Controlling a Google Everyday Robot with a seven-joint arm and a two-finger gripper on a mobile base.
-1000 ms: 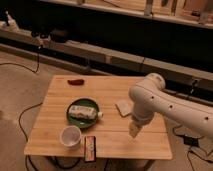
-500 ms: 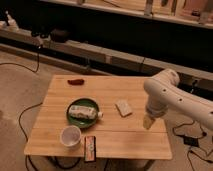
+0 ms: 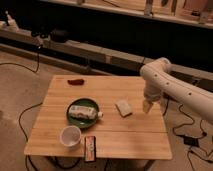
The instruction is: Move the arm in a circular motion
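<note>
The large white jointed arm point(image 3: 172, 85) reaches in from the right, with a rounded elbow near the table's far right corner. Its narrow pale tip, the gripper point(image 3: 147, 106), hangs down over the right side of the wooden table point(image 3: 125, 135), just right of a pale sponge-like block point(image 3: 123, 107). Nothing shows in the gripper.
On the table are a green plate point(image 3: 75, 119) holding a lying white bottle point(image 3: 84, 111), a white cup point(image 3: 70, 135), a dark snack packet point(image 3: 90, 147) at the front edge and a small red object point(image 3: 76, 81) at the far left. Cables point(image 3: 187, 135) lie on the floor. A dark shelf runs behind.
The arm has swung right and away from the table's middle, towards the far right; its tip moved from near the pale block to the table's right side.
</note>
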